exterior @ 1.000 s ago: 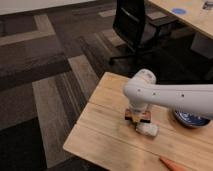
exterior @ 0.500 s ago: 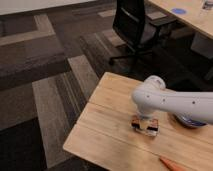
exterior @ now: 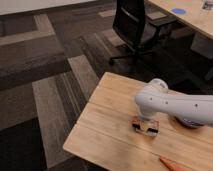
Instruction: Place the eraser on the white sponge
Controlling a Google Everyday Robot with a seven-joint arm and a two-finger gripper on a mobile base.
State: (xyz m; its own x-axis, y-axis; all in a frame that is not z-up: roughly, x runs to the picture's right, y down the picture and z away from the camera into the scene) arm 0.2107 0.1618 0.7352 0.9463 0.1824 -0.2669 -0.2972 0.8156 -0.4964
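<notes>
Lying at the near edge of the wooden surface (exterior: 107,125), an orange pointed thing (exterior: 172,164) pokes in from the bottom of the view. A little farther back, the pincer (exterior: 145,126) is well above the boards, its jaws drawn fully together. Right at its tip sits a small dark block with pale patches showing beside and under it; the eraser (exterior: 142,123) and the white sponge (exterior: 152,131) are both in that cluster, but whether the eraser is gripped, or already resting on the sponge, cannot be told. The white arm (exterior: 175,106) reaches in from the right and bends down over that spot, hiding the top of it. Just behind the arm, a blue-patterned bowl (exterior: 189,123) peeks out at its lower edge. Beyond the surface, the floor is carpet (exterior: 50,75) in dark and light grey bands. Farther back stands a black office chair (exterior: 132,27) on castors, and at the far right a second wooden table (exterior: 192,17) carries a blue round item (exterior: 178,10).
</notes>
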